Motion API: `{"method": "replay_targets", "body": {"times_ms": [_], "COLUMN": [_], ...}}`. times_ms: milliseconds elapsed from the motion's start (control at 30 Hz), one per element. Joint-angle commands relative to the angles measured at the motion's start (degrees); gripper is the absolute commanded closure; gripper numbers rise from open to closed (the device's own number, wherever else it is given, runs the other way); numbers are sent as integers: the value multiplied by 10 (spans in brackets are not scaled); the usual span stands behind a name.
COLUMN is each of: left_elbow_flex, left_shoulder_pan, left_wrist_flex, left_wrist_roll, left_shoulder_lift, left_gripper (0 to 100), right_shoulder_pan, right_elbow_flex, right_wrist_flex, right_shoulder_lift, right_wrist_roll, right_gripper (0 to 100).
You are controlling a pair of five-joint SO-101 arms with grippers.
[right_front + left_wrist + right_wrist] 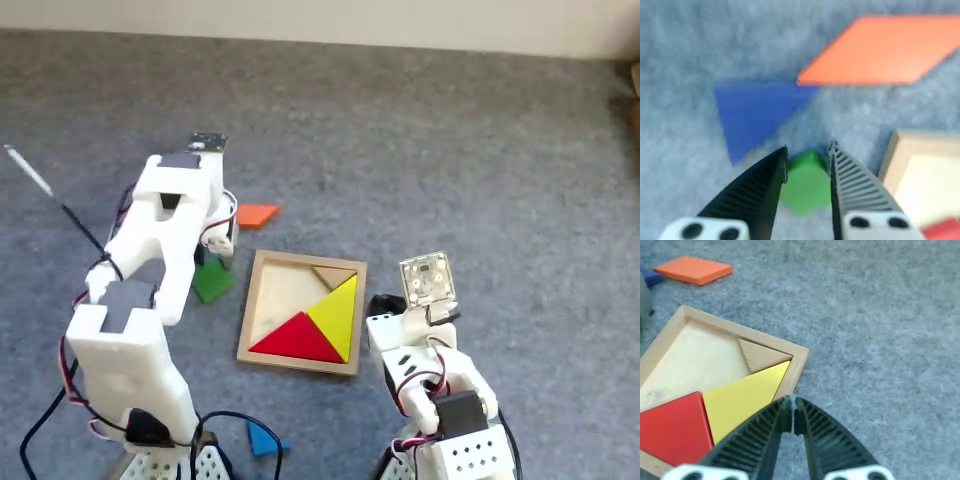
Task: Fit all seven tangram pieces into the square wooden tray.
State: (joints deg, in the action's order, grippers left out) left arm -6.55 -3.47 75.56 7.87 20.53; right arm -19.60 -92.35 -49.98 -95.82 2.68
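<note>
The square wooden tray (278, 298) lies flat on the grey carpet (480, 150), just below the centre of the high view. Three pieces are seated in it:
- a red triangle (298, 338) along the lower edge
- a yellow triangle (338, 312) along the right edge
- a small wood-coloured triangle (333, 275) in the upper right corner

The left half of the tray floor is bare.

Step in hand, as judged: pick up the green piece (807, 185), which lies just left of the tray. The left gripper (808, 152) straddles it. Its jaws are part open and not yet closed on the piece, so do not treat it as gripping the piece. The right gripper (791, 407) is closed on nothing, at the tray's right edge beside the yellow triangle.

Procedure:
1. Confirm that both jaws bear on flat sides, not corners, before lifting. A corner grip is likely to let the piece twist.
2. Lift clear of the tray rim before moving across.
3. Turn the piece to match the bare area against the seated triangles, lower it flat, then release.
4. Keep the right arm outside the tray.

Count:
- one tray
- two grippers
- seven pieces, three in the tray and four outside it

The four outside pieces are the green piece, an orange parallelogram (257, 214) to the upper left of the tray, a blue triangle (752, 112) just beside the parallelogram, and a blue piece (265, 438) near the lower edge of the frame.
</note>
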Motion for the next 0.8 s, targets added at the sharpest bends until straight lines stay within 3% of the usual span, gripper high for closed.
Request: {"method": "replay_targets", "body": {"times_ms": [0, 100, 333, 600, 767], "left_elbow_flex": [26, 21, -24, -180, -224], "left_shoulder_pan": [-1, -1, -22, -60, -56], "left_wrist_flex": [62, 105, 142, -56, -114], "left_wrist_roll": [2, 6, 44, 106, 129], "left_shoulder_lift": [-79, -119, -138, -138, -138], "left_gripper": [768, 715, 716, 719, 720], "right_shoulder_pan": [9, 9, 9, 9, 9], "right_elbow_flex": [7, 7, 7, 7, 7], "right_wrist_flex": [15, 15, 15, 15, 15], "right_shoulder_lift": [-7, -7, -7, -7, -7], "right_wrist_roll": [-2, -2, -2, -2, -2], "right_gripper": [974, 974, 974, 974, 974]}}
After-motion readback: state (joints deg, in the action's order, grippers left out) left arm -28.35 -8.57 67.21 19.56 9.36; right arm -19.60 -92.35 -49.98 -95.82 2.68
